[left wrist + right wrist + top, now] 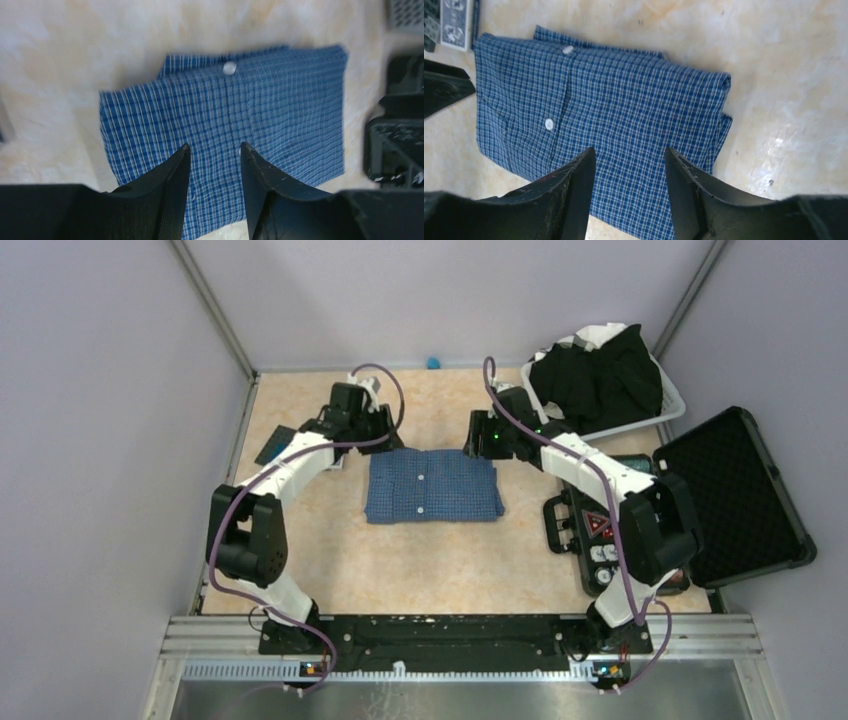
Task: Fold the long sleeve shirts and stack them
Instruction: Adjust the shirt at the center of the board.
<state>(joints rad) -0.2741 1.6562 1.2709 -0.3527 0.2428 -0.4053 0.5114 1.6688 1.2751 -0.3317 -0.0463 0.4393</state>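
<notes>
Blue checked shirt, flat on table

blue checked shirt: folded into a flat rectangle, white buttons facing up, centre of the frame
black shirts: crumpled heap, upper right of the frame

Tan table w/ folded blue shirt at ctr, basket far-right, open case right.

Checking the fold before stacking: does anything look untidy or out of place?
Slightly: the folded blue checked shirt has an under-layer poking past its edges, and the black shirts lie heaped in the white basket.
</notes>
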